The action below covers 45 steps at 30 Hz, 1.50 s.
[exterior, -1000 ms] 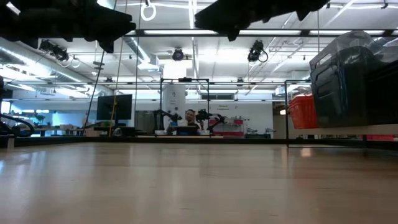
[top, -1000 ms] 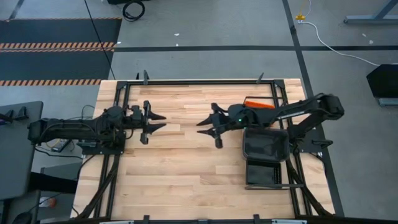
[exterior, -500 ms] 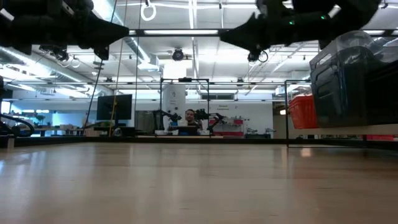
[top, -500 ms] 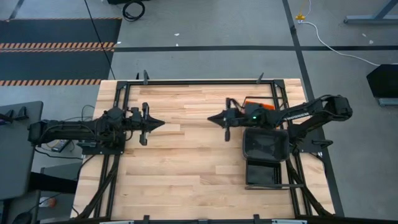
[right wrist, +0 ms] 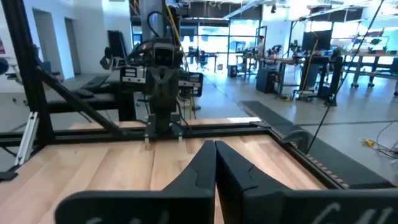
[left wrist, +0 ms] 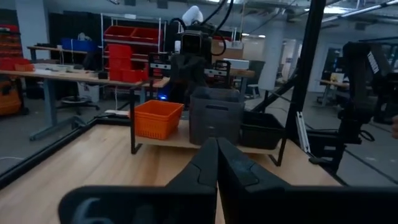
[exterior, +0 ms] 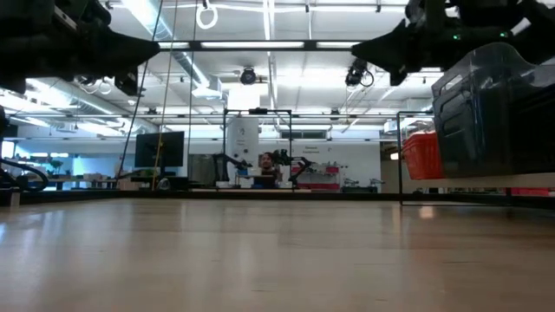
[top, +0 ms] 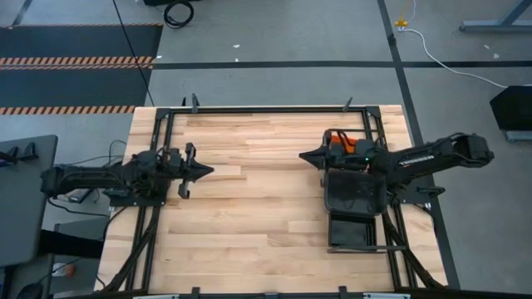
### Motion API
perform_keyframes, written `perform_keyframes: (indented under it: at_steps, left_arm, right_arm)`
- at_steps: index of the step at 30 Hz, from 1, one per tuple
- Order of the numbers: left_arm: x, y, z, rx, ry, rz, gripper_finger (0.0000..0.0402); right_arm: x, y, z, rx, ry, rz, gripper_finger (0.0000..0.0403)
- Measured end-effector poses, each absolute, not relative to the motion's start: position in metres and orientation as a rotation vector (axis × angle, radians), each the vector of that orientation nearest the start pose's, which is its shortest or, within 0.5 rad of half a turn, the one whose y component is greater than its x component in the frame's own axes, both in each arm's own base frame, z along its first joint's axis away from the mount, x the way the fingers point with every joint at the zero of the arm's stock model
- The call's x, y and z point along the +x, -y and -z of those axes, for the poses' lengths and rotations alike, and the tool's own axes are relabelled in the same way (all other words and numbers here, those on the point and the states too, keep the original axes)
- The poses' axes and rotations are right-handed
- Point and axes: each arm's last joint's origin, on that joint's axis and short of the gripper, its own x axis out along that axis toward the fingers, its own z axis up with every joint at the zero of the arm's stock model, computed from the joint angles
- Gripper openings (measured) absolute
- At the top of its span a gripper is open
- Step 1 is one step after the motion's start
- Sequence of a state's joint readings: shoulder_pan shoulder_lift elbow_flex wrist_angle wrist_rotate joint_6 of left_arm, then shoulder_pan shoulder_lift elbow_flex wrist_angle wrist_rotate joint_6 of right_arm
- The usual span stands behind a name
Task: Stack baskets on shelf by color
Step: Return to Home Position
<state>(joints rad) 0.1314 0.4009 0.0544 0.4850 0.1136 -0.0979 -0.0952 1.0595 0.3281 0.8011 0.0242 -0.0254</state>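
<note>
You've got the left tool [top: 202,170] closed toward the worktop's [top: 249,216] left edge, and the right tool [top: 303,154] closed beside the shelf [left wrist: 179,142] of colour-stacked baskets [left wrist: 158,118].

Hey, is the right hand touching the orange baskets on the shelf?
Apart. The low view shows the right hand hanging well above the orange baskets, with open air between them.
</note>
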Motion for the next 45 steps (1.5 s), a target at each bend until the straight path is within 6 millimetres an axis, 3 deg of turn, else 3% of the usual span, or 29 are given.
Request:
perform_keyframes:
  at_steps: [14, 21, 34, 38, 45]
  left_arm:
    - [0.108, -0.008, -0.188, -0.142, 0.096, -0.074, 0.0002]
    - [0.11, -0.003, -0.175, -0.136, 0.08, -0.099, 0.0002]
    - [0.109, -0.001, -0.178, -0.13, 0.099, -0.063, 0.0004]
    - [0.107, -0.001, -0.18, -0.125, 0.075, -0.066, 0.0005]
    - [0.102, -0.001, -0.182, -0.128, 0.069, -0.066, 0.0006]
  right_arm:
    - [0.16, 0.017, -0.207, 0.011, 0.244, 0.137, 0.0009]
    - [0.153, 0.016, -0.204, 0.018, 0.257, 0.125, 0.001]
    - [0.151, 0.014, -0.199, 0.02, 0.197, 0.065, 0.0008]
    - [0.147, 0.015, -0.186, 0.021, 0.093, 0.083, 0.0009]
    - [0.141, 0.015, -0.194, 0.032, 0.134, 0.085, 0.0007]
